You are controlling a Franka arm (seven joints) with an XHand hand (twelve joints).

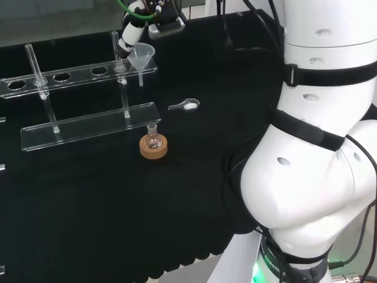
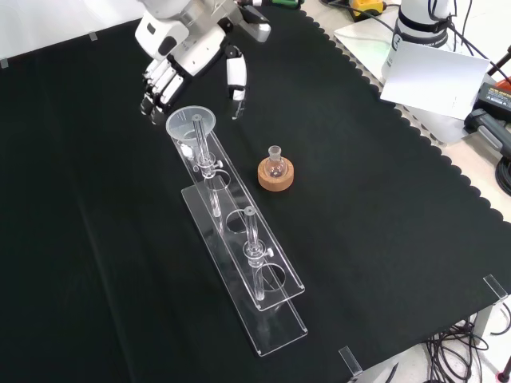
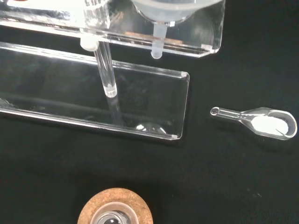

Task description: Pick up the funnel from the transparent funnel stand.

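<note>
the clear funnel [image 2: 192, 121] is hard to make out where its stem drops through the end hole of the transparent funnel stand [image 2: 263, 263] on the black-clothed counter [image 2: 383, 239]. the hand [image 2: 172, 76] hovers just beside the funnel's rim, fingers half-curled and thumb spread, gripping nothing.

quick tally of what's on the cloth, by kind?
Funnel: 1
Clear funnel stand: 1
Small flask on a cork ring: 1
Clear scoop: 1
Glass tubes: 2
Total: 6 pieces, plus the cork ring.
</note>
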